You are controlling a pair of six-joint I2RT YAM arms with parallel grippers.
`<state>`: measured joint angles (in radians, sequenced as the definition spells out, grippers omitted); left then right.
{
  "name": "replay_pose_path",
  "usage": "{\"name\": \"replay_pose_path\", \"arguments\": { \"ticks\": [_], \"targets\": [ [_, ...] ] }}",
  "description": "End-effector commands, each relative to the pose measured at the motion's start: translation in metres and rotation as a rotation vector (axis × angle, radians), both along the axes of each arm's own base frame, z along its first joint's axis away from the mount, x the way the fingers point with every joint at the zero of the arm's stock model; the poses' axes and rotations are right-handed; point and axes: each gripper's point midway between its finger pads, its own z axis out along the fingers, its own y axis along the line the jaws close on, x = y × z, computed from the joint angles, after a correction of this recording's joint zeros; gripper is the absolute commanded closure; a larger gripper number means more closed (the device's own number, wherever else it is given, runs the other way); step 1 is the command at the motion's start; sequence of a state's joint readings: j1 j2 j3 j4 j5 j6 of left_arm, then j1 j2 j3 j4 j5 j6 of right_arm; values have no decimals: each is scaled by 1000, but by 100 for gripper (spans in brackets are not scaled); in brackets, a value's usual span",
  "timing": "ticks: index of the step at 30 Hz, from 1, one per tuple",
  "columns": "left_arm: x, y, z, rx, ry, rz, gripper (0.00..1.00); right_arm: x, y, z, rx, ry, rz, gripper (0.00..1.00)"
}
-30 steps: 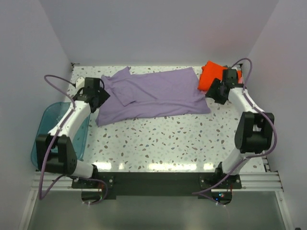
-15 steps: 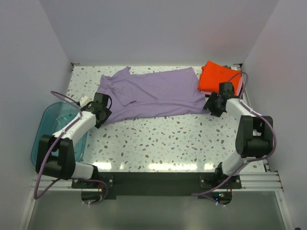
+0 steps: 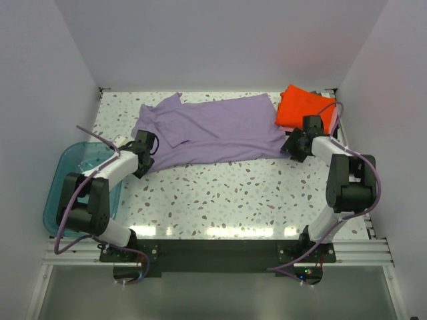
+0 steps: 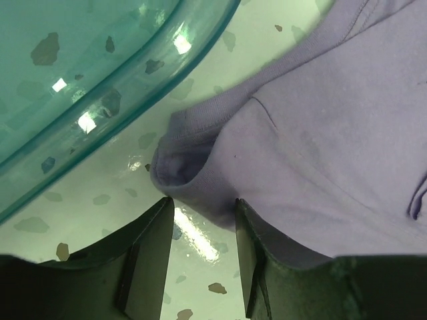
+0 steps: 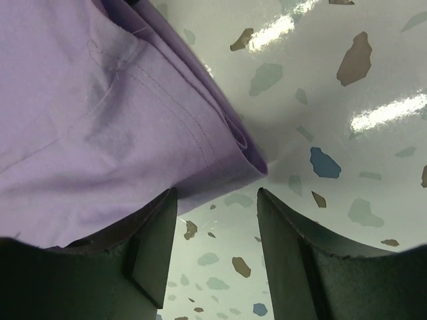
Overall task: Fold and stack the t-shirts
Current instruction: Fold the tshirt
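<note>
A large lavender t-shirt lies spread across the back of the table. A folded orange-red t-shirt sits at the back right, with a pink edge under it. My left gripper is open and low at the shirt's front-left corner; in the left wrist view that folded corner lies just ahead of the open left gripper. My right gripper is open at the front-right corner; in the right wrist view the hem corner lies just ahead of the open right gripper. A dark edge shows under the pink one at the back right.
A teal translucent tub stands at the table's left edge, and its rim is close to my left gripper. The speckled tabletop runs in front of the shirt. White walls enclose the back and sides.
Both arms came forward and down from the shirt's upper sides to its front corners. The left gripper edged closer to the front-left corner in the last half second.
</note>
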<state>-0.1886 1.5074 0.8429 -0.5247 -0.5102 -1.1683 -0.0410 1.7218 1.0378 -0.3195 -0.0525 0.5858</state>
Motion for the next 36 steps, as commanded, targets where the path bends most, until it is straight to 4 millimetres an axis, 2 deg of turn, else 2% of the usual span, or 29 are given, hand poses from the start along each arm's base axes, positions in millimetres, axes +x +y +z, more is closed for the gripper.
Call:
{"name": "replay_pose_path", "arguments": {
  "ticks": [1, 3, 7, 8, 10, 11, 13, 15, 17, 22, 26, 29, 35, 36],
  "targets": [
    [17, 8, 10, 44, -59, 40, 55, 12, -3, -2, -4, -42, -39, 45],
    [17, 9, 6, 52, -42, 33, 64, 13, -3, -6, -4, -35, -43, 48],
    [17, 9, 0, 58, -27, 25, 71, 13, -2, -13, 2, -20, -48, 58],
    [16, 9, -1, 61, -22, 24, 76, 13, -3, -14, 0, -18, -53, 60],
    [15, 12, -1, 70, -18, 27, 84, 12, -4, -16, -4, -14, -56, 69],
    [16, 13, 1, 73, -21, 27, 92, 11, -4, -17, -5, -6, -55, 74],
    [16, 16, 5, 81, -24, 25, 98, 12, -6, -16, -15, -6, -59, 87],
    [19, 19, 14, 80, -47, 29, 100, 13, -7, -13, -21, -1, -57, 97],
    [19, 22, 24, 86, -66, 27, 100, 11, -7, -11, -23, 11, -56, 100],
    [11, 30, 48, 114, -74, 37, 100, 11, -16, 5, -30, -3, -66, 100],
    [0, 33, 64, 108, -108, 43, 100, 2, -27, 20, -42, -8, -75, 100],
    [-13, 35, 64, 106, -98, 52, 100, -9, -36, 25, -47, -8, -91, 100],
    [-47, 35, 58, 78, -83, 60, 100, -47, -51, 17, -42, 45, -140, 100],
    [-53, 36, 57, 75, -78, 61, 100, -51, -53, 22, -48, 34, -145, 100]
  ]
}}
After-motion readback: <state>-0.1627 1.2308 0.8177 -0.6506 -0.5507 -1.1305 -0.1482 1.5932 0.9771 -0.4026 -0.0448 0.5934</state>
